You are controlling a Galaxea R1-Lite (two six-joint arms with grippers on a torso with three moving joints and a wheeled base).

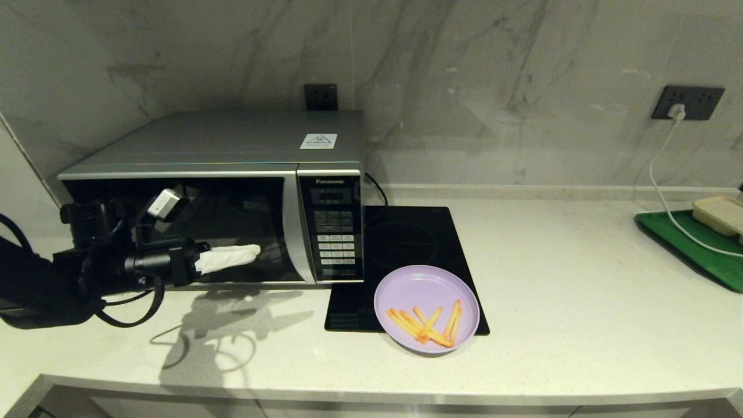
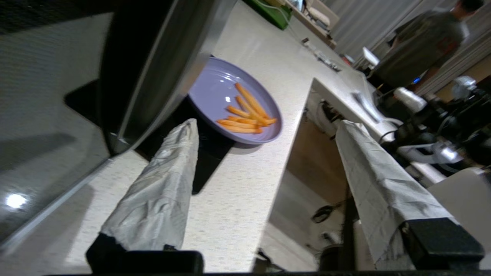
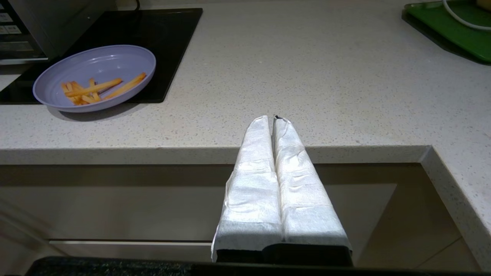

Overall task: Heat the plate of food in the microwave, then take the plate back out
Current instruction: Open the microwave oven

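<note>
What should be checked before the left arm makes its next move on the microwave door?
1. Microwave door shut, so it needs opening: ok.
2. Left gripper fingers apart, holding nothing: ok.
3. Left gripper level in front of the door glass, short of the handle strip: ok.
4. Plate of food sits partly on the hob, fries aboard: ok.
5. Right gripper shut, parked off the counter edge: ok.
6. Door swing clears the plate: cannot tell.

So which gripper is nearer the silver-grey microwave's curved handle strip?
Left. The left gripper, fingers open, is right at the dark glass door of the microwave, just short of its handle strip. The right gripper, fingers shut, is parked off the counter's front edge.
</note>
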